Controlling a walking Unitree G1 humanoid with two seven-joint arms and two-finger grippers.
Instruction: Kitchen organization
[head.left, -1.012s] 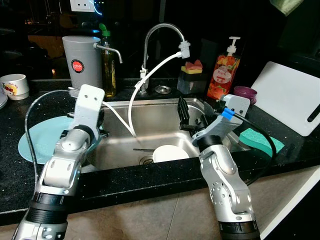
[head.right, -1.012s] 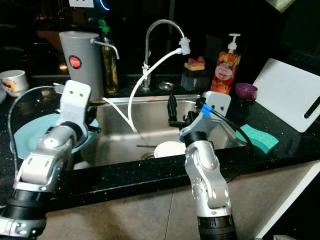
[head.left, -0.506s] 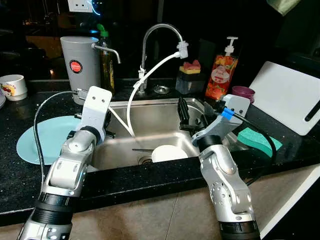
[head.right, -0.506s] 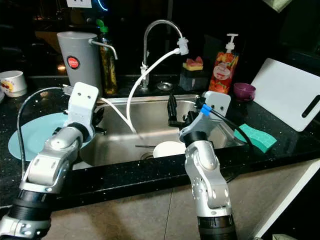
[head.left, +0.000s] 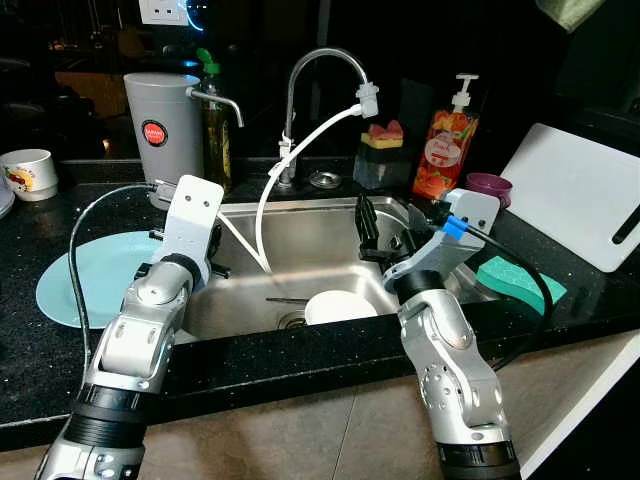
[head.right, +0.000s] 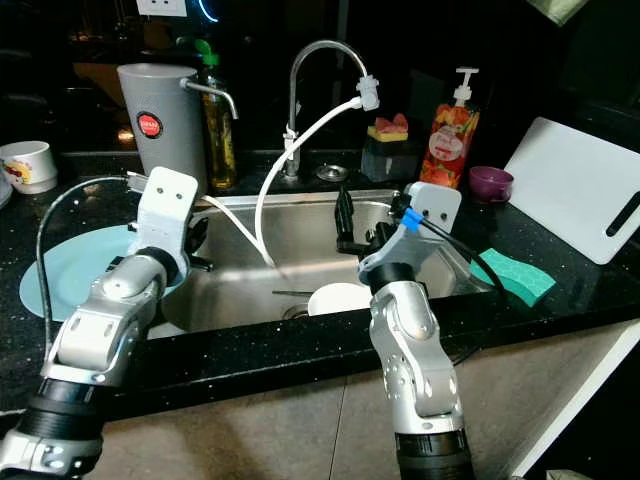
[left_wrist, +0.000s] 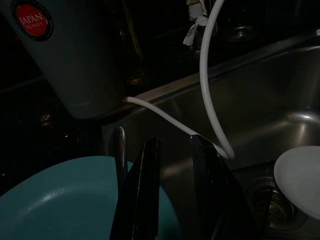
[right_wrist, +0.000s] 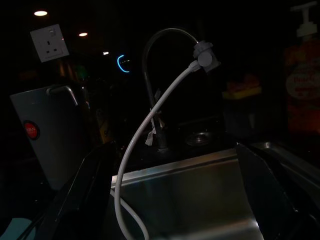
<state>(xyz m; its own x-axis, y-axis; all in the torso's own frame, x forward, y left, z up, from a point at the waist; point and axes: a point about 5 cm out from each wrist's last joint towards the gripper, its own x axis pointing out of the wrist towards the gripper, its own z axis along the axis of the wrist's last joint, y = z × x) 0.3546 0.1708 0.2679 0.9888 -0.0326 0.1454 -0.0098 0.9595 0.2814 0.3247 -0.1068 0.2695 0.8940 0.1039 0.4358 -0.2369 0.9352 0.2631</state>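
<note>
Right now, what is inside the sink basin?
Inside the sink: a white plate, the drain beside it and a white hose dipping in. The right gripper hides part of the right wall.

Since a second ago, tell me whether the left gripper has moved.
Yes. The left gripper swung from over the teal plate toward the sink, nearer the faucet.

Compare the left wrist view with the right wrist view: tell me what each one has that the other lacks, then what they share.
Left wrist view alone: the white dish by the sink drain, and the left pincer with a narrow gap between its fingers. Right wrist view alone: the faucet spout, a wall socket, the soap dispenser, and the right pincer's widely spread fingers. Both: the teal plate, the white hose, the grey canister and the steel sink.
</note>
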